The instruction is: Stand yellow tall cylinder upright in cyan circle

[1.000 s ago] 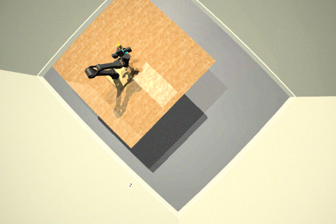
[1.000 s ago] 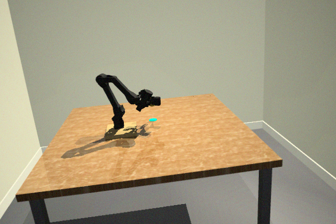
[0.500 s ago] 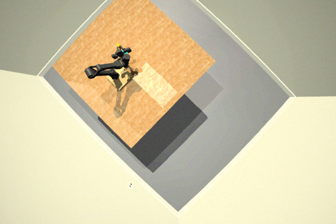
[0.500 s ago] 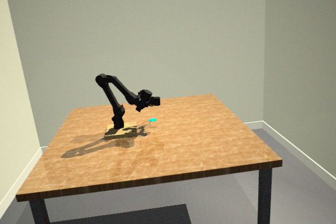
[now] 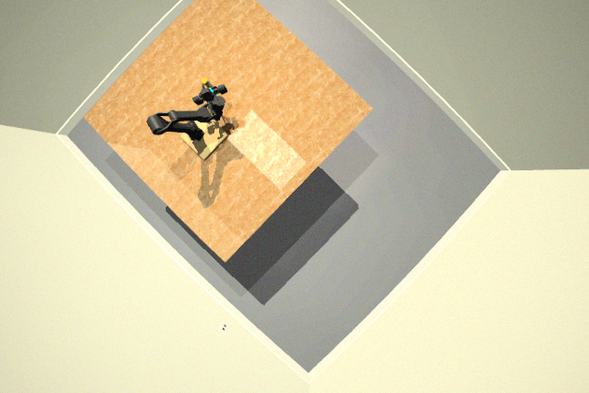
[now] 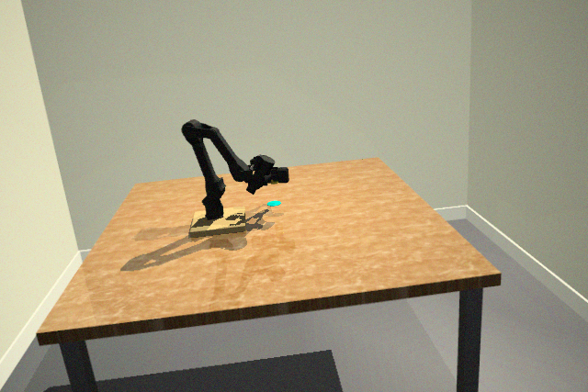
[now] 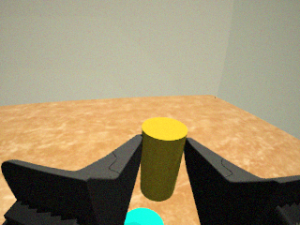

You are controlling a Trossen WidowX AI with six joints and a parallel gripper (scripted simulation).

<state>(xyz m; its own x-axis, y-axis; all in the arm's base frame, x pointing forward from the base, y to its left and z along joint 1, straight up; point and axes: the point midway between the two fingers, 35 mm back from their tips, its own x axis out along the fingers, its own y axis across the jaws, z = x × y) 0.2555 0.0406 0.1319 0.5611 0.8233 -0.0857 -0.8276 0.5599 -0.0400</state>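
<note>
The yellow cylinder (image 5: 204,80) (image 6: 274,182) (image 7: 161,164) is between the fingers of my gripper (image 7: 163,142), which is shut on it. In the wrist view it is near upright with a slight lean, its bright top face showing and its lower end clear of the table. In the exterior view the black fingers hide most of it. The cyan circle (image 5: 212,90) (image 6: 274,203) (image 7: 144,217) lies flat on the table below the gripper. In the top view the arm covers most of the circle; in the wrist view its lower part is cut off by the frame edge.
The wooden table (image 5: 285,70) (image 6: 360,236) carries the arm's pale square base (image 5: 204,155) (image 6: 218,231), behind the gripper. The arm's shadows fall around the base. The table's far edge shows in the wrist view, with grey walls beyond.
</note>
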